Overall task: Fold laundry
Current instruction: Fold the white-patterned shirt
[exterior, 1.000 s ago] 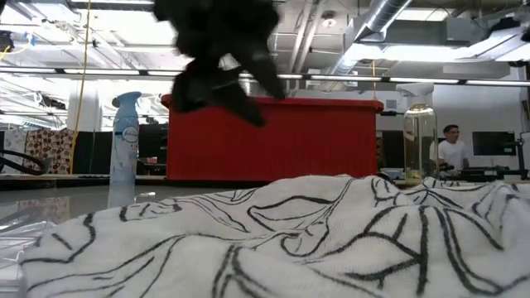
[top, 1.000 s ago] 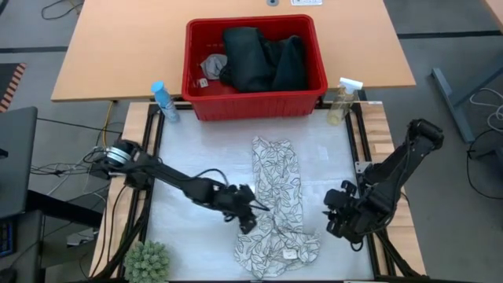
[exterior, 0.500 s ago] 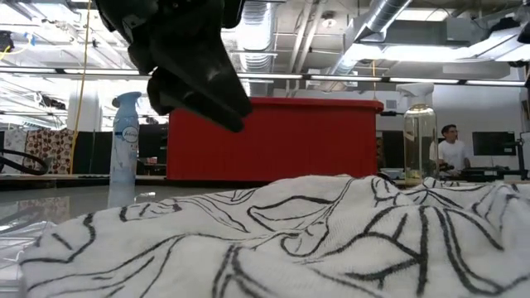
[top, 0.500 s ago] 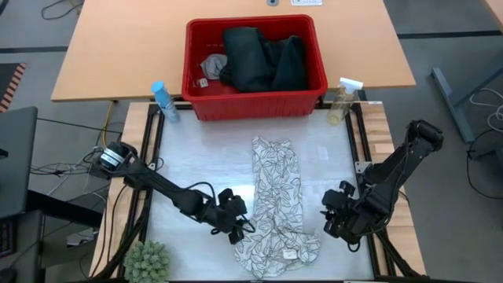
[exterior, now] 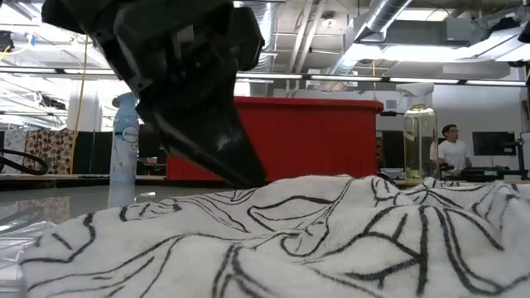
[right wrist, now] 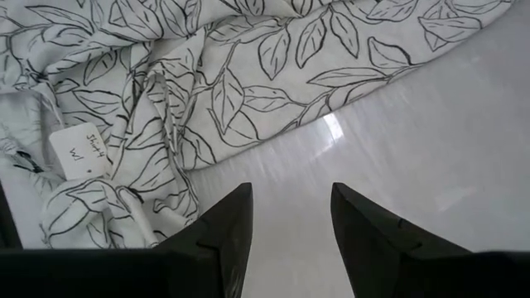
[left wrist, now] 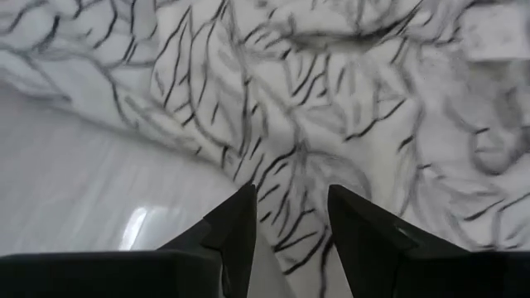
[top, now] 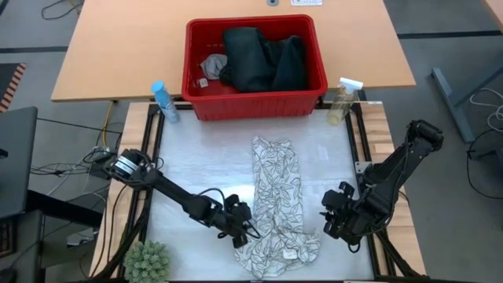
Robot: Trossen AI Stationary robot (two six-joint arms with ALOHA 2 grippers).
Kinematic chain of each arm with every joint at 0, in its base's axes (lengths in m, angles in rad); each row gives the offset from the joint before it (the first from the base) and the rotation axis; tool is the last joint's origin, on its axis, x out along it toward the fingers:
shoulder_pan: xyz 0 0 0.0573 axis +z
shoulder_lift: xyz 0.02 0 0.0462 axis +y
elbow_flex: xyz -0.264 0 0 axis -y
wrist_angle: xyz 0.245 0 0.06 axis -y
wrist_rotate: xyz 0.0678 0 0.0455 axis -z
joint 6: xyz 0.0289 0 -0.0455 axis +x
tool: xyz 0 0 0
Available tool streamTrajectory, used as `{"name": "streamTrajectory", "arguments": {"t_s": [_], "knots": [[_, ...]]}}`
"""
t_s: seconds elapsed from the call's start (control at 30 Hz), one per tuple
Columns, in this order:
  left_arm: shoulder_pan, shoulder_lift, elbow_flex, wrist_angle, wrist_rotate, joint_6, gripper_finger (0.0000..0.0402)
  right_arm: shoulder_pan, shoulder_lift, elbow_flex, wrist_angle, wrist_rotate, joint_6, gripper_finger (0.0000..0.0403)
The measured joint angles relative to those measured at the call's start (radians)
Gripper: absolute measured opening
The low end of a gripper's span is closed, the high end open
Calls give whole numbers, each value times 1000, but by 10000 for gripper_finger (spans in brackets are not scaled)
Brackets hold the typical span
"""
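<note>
step in hand: grasping the leaf-print cloth (top: 277, 208). left gripper (top: 242, 232), jaws open, seems to touch its edge; right gripper (top: 334, 220) waits open. next: pinch.

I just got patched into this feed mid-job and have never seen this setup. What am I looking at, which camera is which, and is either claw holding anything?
Two dark robot arms work at a white table. One camera looks straight down, one sits at tabletop level, and one rides on each wrist. A leaf-print cloth lies spread on the table. Behind it, a red basket holds dark jeans and a small grey cloth. The left gripper is open, its fingers at the cloth's near-left edge with fabric between the tips, not yet pinched. The right gripper is open over bare table beside the cloth, holding nothing. Spray bottles and a small plant stand at the edges.
</note>
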Motion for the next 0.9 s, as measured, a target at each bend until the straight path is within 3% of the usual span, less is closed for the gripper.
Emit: {"name": "streamTrajectory", "arguments": {"t_s": [0.23, 0.53, 0.6, 0.73, 0.9], "knots": [[12, 14, 0, 7, -4, 46, 139, 0, 0, 0, 10, 0, 0, 189], [35, 71, 6, 64, 87, 45, 133, 0, 1, 0, 19, -4, 0, 189], [46, 70, 15, 49, 142, 29, 111, 0, 0, 0, 15, -4, 0, 189], [55, 57, 42, -27, 179, -7, 21, -1, 0, 0, 15, -3, 0, 189], [52, -6, 110, -215, 184, -39, 2, -31, 0, 0, 30, 2, -2, 185]]}}
